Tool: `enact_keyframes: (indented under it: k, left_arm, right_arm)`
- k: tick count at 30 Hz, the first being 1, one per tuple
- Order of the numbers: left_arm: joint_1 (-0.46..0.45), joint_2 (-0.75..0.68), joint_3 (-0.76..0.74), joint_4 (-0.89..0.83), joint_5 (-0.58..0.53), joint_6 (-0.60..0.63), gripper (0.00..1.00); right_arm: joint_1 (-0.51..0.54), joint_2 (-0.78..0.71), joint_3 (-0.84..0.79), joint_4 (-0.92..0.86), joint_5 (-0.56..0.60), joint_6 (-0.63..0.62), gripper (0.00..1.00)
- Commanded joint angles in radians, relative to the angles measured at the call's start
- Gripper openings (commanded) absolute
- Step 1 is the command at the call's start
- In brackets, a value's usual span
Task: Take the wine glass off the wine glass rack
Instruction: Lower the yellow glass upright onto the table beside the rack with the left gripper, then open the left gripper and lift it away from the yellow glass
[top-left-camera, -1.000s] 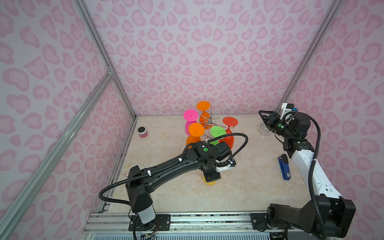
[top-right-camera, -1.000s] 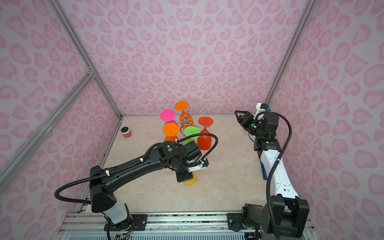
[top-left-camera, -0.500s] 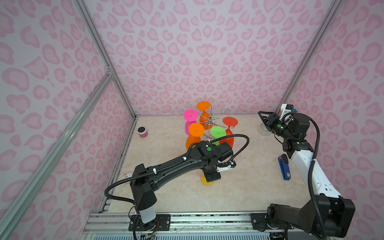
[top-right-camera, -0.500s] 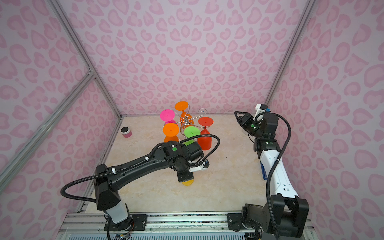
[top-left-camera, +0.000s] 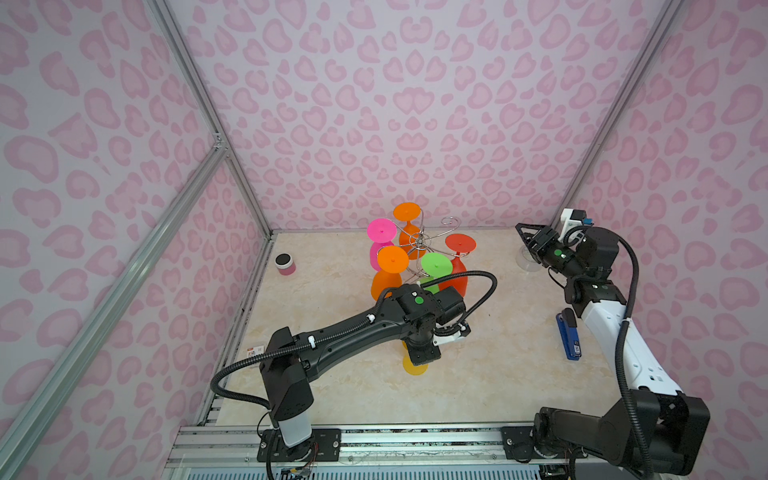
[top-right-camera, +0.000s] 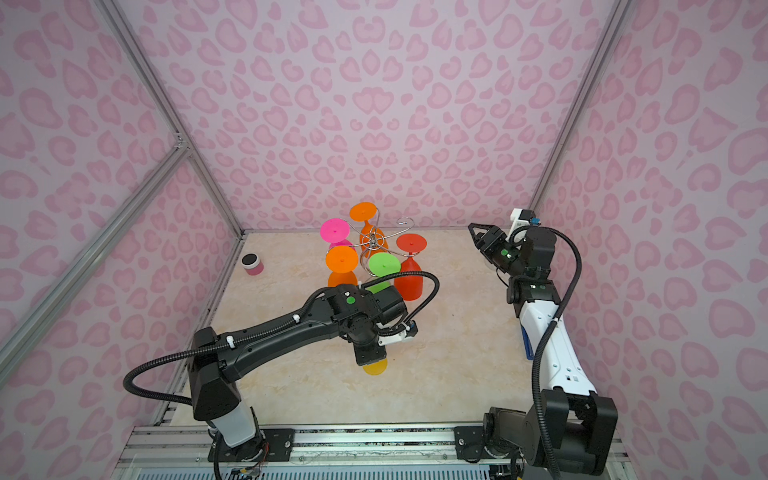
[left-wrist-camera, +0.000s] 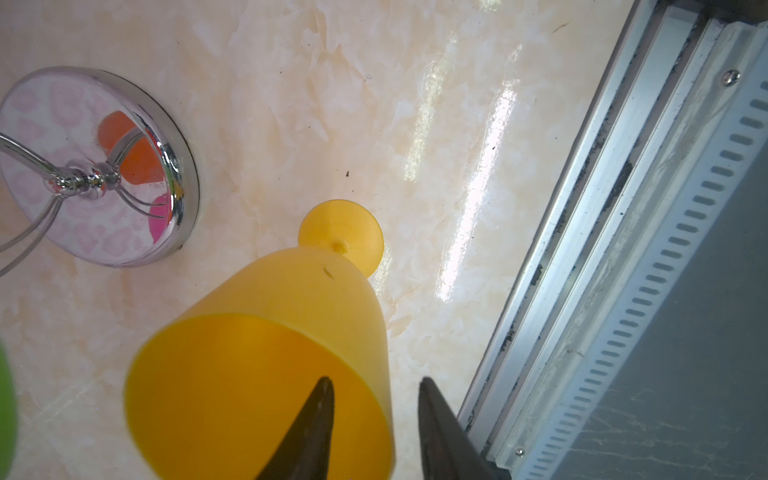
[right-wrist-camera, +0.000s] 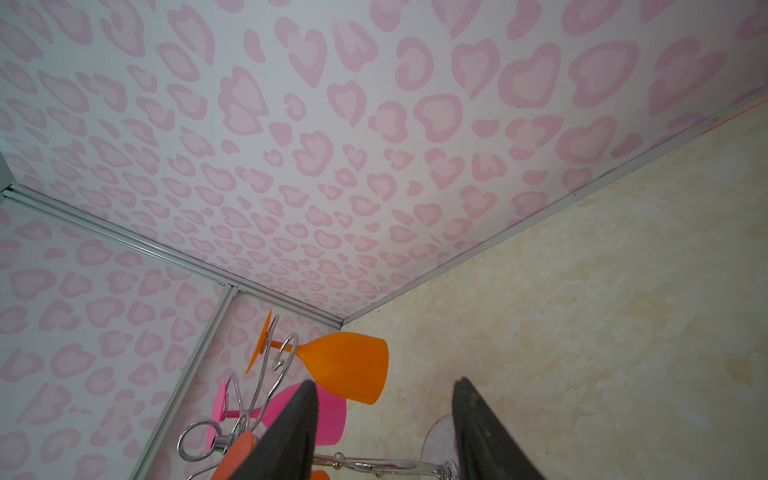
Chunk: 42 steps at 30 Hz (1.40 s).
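We find the left tool (left-wrist-camera: 375, 382) spread astride the rim of the yellow wine glass (left-wrist-camera: 266, 332), upright on the counter (left-wrist-camera: 291, 104); the right tool (right-wrist-camera: 385, 384) spread, empty.

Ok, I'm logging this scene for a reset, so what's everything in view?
Rack: one, chrome, back middle of table.
Hung glasses: five, pink, two orange, red, green, on the rack.
Loose glass: one, yellow, upright on table, in front of the rack.
Jar: one, pink with black lid, back left.
Stapler: one, blue, right side.
Clear thing: one, back right, cannot tell what.
Table: one, beige marble.
Left hand: open, astride the loose glass's rim.
Right hand: open, empty, back right.
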Motion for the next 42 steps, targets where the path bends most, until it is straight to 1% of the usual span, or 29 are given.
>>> enact_keyframes:
  k: [1, 4, 6, 8, 12, 16, 19, 21, 23, 24, 27, 29, 30, 31, 33, 35, 37, 40, 42]
  left_arm:
    - [0.0, -0.016, 0.007, 0.004, -0.017, -0.011, 0.53]
    - [0.0, -0.031, 0.02, -0.004, -0.039, -0.02, 0.71]
    - [0.0, -0.047, 0.027, -0.008, -0.052, -0.023, 0.78]
    - [0.001, -0.07, 0.031, -0.008, -0.061, -0.025, 0.82]
    - [0.0, -0.135, 0.043, -0.009, -0.068, -0.027, 0.84]
    - [-0.001, -0.236, 0.051, 0.008, -0.04, -0.026, 0.84]
    - [-0.001, -0.369, 0.041, 0.074, 0.001, -0.028, 0.84]
    - [-0.001, -0.49, 0.014, 0.164, -0.006, -0.042, 0.84]
    - [-0.001, -0.615, -0.037, 0.287, -0.059, -0.071, 0.84]
    - [-0.001, -0.683, -0.075, 0.376, -0.114, -0.092, 0.84]
    - [0.0, -0.869, -0.221, 0.612, -0.293, -0.125, 0.83]
    - [0.004, -0.939, -0.301, 0.733, -0.449, -0.143, 0.82]
    - [0.012, -0.959, -0.346, 0.773, -0.512, -0.149, 0.79]
    - [0.025, -0.969, -0.371, 0.797, -0.548, -0.151, 0.77]
    - [0.075, -0.968, -0.411, 0.823, -0.564, -0.181, 0.74]
    - [0.157, -0.955, -0.441, 0.835, -0.526, -0.238, 0.68]
    - [0.25, -0.949, -0.494, 0.872, -0.481, -0.287, 0.65]
    - [0.391, -0.94, -0.562, 0.912, -0.416, -0.362, 0.65]
    - [0.457, -0.932, -0.596, 0.933, -0.366, -0.395, 0.66]
  right_arm:
    - [0.0, -0.001, -0.003, 0.029, -0.01, -0.001, 0.53]
    - [0.001, 0.0, -0.001, 0.029, -0.011, -0.001, 0.54]
    - [0.0, 0.0, -0.002, 0.029, -0.01, -0.001, 0.54]
    - [0.0, 0.001, -0.003, 0.029, -0.01, -0.001, 0.55]
    - [0.0, 0.003, -0.003, 0.029, -0.012, -0.001, 0.57]
    - [0.0, 0.003, -0.002, 0.031, -0.015, -0.001, 0.6]
    - [0.001, 0.001, -0.002, 0.026, -0.023, -0.005, 0.61]
    - [0.003, -0.004, -0.005, 0.018, -0.029, -0.012, 0.61]
    - [0.012, -0.012, 0.0, -0.003, -0.032, -0.031, 0.61]
    - [0.022, -0.015, 0.006, -0.019, -0.031, -0.046, 0.61]
    - [0.076, -0.023, 0.037, -0.087, -0.021, -0.104, 0.61]
    - [0.136, -0.018, 0.069, -0.146, 0.005, -0.154, 0.62]
    - [0.167, -0.014, 0.086, -0.172, 0.02, -0.177, 0.62]
    - [0.197, -0.007, 0.099, -0.19, 0.03, -0.19, 0.62]
    - [0.24, 0.01, 0.11, -0.185, 0.034, -0.187, 0.62]
    - [0.273, 0.027, 0.115, -0.169, 0.036, -0.176, 0.62]
    - [0.297, 0.041, 0.117, -0.16, 0.041, -0.17, 0.61]
    - [0.319, 0.056, 0.117, -0.145, 0.043, -0.159, 0.61]
    - [0.332, 0.061, 0.119, -0.138, 0.043, -0.153, 0.6]
